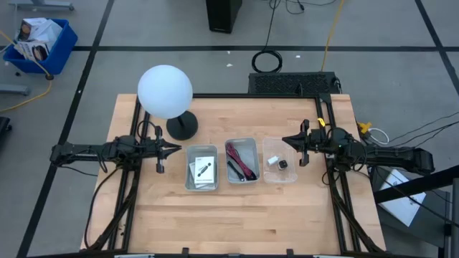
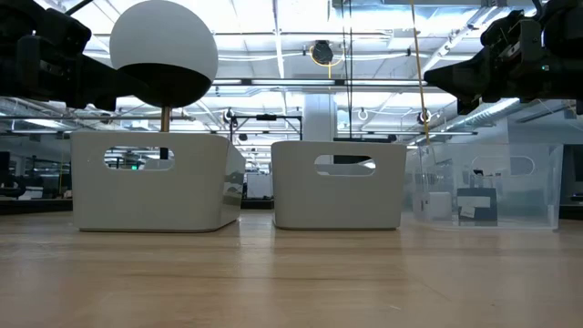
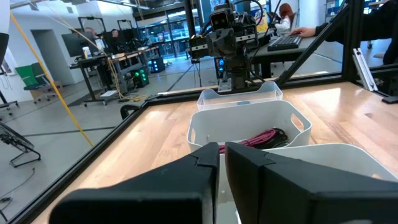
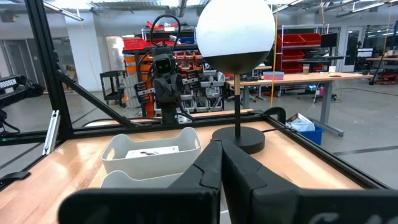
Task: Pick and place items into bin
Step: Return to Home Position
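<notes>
Left gripper [image 1: 176,149] hangs just beside the left gray bin [image 1: 188,170], fingers pinched together on nothing. White packets [image 1: 204,170] lie inside that bin. The middle bin [image 1: 256,159] holds the cable bundle [image 1: 242,161]. The clear bin [image 1: 295,170] (farthest right) holds the black cube [image 1: 282,164] and the white piece [image 1: 272,160]. The right gripper [image 1: 286,140], likewise closed, hangs over its far rim.

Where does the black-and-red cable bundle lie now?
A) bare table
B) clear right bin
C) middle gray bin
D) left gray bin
C: the high view shows the cable bundle inside the middle gray bin, with the white packets in the left gray bin.
</notes>
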